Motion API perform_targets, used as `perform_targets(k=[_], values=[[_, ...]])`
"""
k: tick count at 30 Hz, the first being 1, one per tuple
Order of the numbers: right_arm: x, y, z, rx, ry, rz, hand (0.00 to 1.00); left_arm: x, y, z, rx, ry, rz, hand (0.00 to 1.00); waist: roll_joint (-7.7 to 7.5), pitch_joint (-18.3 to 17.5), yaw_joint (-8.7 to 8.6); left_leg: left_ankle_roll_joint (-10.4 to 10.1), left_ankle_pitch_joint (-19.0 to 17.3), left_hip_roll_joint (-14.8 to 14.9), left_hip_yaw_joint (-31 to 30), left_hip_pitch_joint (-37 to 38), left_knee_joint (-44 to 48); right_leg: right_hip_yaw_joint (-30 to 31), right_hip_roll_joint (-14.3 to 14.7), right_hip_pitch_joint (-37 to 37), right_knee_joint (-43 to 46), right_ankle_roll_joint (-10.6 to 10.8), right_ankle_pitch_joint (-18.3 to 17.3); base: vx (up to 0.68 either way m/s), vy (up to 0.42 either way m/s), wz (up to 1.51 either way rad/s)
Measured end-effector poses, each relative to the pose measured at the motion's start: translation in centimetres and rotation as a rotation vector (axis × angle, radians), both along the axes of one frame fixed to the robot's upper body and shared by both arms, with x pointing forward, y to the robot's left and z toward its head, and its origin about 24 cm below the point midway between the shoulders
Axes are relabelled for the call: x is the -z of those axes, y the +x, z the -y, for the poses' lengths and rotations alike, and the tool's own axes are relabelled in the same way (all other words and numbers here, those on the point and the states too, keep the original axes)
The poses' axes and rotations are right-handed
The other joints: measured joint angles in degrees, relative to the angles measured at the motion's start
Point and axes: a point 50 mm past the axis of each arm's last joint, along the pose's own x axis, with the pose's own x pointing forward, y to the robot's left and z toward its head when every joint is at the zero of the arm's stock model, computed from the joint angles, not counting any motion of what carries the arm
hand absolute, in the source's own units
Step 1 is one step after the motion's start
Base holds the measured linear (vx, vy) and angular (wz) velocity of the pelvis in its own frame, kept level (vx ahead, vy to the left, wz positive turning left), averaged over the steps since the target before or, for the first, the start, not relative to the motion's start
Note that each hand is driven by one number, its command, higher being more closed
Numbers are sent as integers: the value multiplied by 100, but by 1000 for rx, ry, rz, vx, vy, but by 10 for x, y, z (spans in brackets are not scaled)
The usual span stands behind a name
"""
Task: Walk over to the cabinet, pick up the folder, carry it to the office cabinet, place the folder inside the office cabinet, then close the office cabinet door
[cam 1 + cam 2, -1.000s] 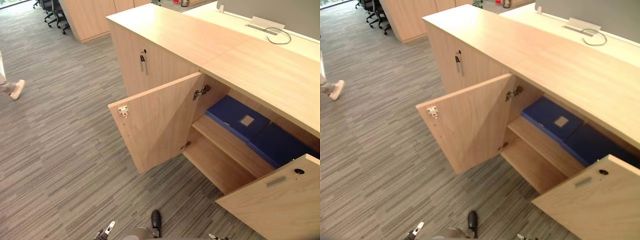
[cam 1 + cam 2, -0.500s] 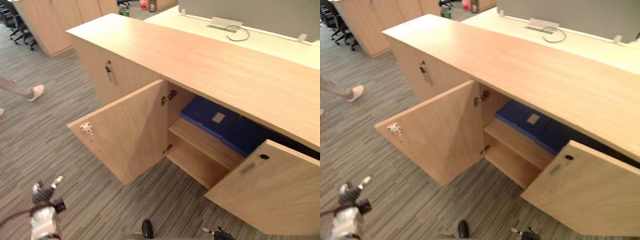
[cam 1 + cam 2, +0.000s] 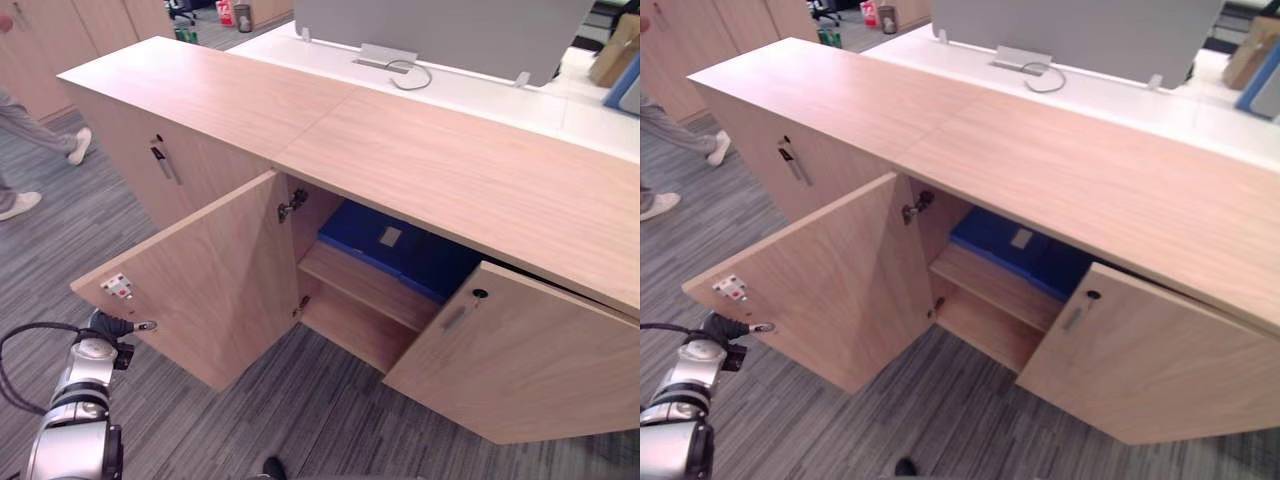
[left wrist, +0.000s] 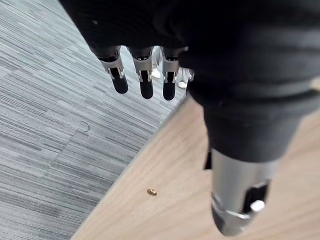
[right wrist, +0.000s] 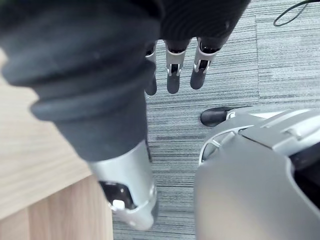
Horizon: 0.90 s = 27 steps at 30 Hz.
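Note:
Blue folders [image 3: 360,225] lie flat on the upper shelf [image 3: 365,285] inside the wooden office cabinet [image 3: 300,120], and the nearest one bears a pale label. Both cabinet doors stand open: the left door [image 3: 210,280] swings out toward me, the right door [image 3: 520,360] hangs ajar. My left hand [image 3: 105,327] is near the upper outer corner of the left door. In the left wrist view its fingers [image 4: 145,80] are straight and hold nothing, with the door's wood [image 4: 165,200] just beneath. My right hand [image 5: 172,75] hangs open over the carpet beside a wooden panel [image 5: 30,175].
A person's legs and white shoes [image 3: 80,145] are on the carpet at the far left. A closed cabinet door with a dark handle [image 3: 165,165] adjoins the open one. Behind the cabinet is a white desk with a grey partition [image 3: 450,30] and a cable [image 3: 405,72].
The camera has swung, so the cabinet now sits more central. My left hand has risen from low at the left to the outer corner of the left door.

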Motion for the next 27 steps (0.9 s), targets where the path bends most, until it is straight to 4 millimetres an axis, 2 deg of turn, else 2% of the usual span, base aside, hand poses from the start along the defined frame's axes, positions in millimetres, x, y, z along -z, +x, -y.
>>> perform_targets(k=[4,10,15,17,20,22,23,25,26,27], values=[[1,-12,1,66,8,-20,0,9,6,16,77,22,-55,0,-1,0,48,5,5,-11,-13,-2,1,-5,-17,-10,16,-20,69,-64,18,2],[1,-11,-1,131,22,-1,0,23,15,45,167,11,-94,0,4,1,100,69,76,-107,-36,-46,-4,-14,-114,-35,12,28,124,-93,29,3],[1,-2,-2,123,23,15,0,24,28,86,366,108,-93,0,28,15,181,138,203,-188,-180,-268,-28,-62,-172,-184,7,47,126,-135,19,16],[1,-1,-2,122,19,14,0,27,27,110,466,123,-72,0,35,11,184,122,242,-240,-311,-316,-33,-157,-209,-178,26,52,123,-106,22,35],[1,1,-2,122,12,14,0,36,15,160,673,67,-33,0,56,11,262,109,265,-317,-416,-353,-36,-210,-254,-175,72,48,121,-89,42,23],[1,3,-2,117,11,17,0,42,0,210,785,-195,18,0,86,-3,290,127,252,-392,-520,-383,-37,-210,-303,-175,96,74,104,-69,44,21],[1,3,-2,116,10,16,0,42,-4,225,821,-287,28,0,97,-10,287,159,230,-419,-561,-398,-37,-210,-320,-175,96,74,104,-61,60,30],[1,3,-3,88,5,4,0,44,-27,282,960,-603,20,0,156,-45,268,165,227,-510,-643,-425,-37,-211,-366,-166,96,75,104,-38,60,23],[1,2,-3,81,6,0,0,43,-35,295,1002,-671,12,0,169,-58,256,170,223,-526,-643,-424,-37,-211,-369,-164,94,75,104,-8,54,6],[2,3,-6,67,17,-6,0,39,-44,319,1038,-791,24,0,178,-84,202,181,215,-554,-644,-424,-37,-211,-383,-157,81,75,104,4,39,1]])
